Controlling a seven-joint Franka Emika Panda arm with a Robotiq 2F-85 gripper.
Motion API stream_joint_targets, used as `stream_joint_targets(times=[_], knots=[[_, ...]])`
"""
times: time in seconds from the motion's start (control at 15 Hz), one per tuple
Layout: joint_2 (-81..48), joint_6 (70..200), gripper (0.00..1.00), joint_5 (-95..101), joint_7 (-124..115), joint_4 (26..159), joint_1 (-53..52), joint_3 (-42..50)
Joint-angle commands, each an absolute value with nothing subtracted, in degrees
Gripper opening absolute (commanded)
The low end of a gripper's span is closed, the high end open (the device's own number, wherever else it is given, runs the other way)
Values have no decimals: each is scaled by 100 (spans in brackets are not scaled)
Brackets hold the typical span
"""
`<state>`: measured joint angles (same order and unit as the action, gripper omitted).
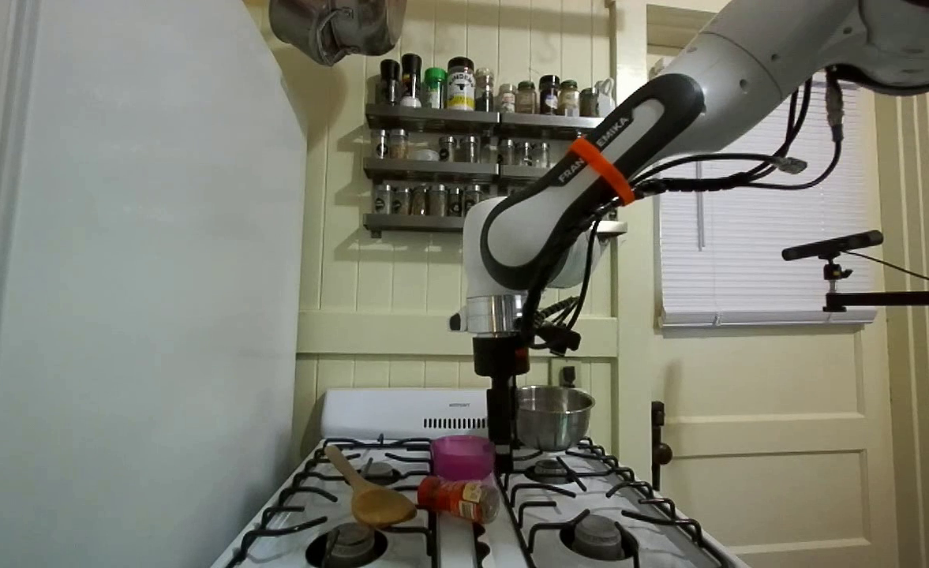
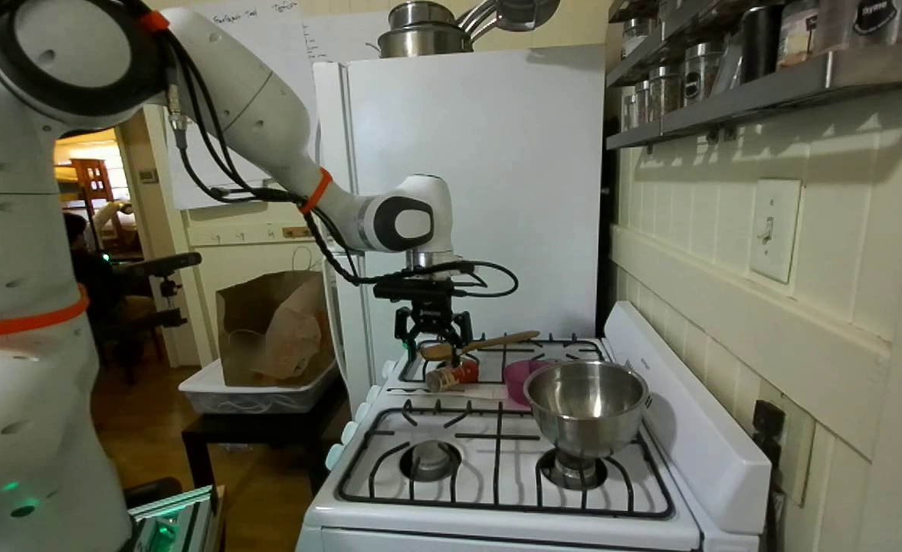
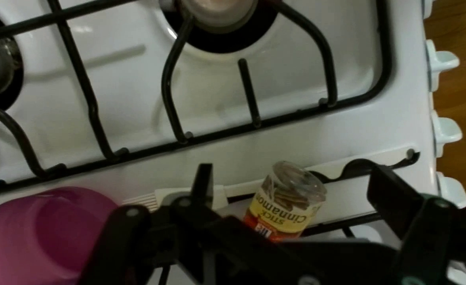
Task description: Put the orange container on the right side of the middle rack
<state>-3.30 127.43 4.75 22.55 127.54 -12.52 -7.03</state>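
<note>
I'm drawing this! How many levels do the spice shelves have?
3, stacked up in an exterior view: the top rack, the middle rack below it, and the bottom rack. The robot arm hides parts of the lower two, but no whole level seems hidden.

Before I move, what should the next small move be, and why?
I'd probably ease the open jaws over the red part of the orange container before lowering: it lies tipped over, and in an exterior view they hang nearer its clear end.
</note>
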Motion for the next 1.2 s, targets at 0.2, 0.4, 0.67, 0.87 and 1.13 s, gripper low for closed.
stream_joint_targets(times=[0.2, 0.4, 0.67, 0.87, 1.13], knots=[[-1317, 13068, 100, 638, 1193, 11938, -1217, -896], [-1543, 13364, 100, 1033, 587, 11809, -1292, -825], [-1754, 13621, 100, 1208, 78, 11774, -1344, -822], [-1842, 13652, 75, 1256, -130, 11755, -1407, -822], [-1837, 13603, 49, 1350, -298, 11770, -1478, -806]])
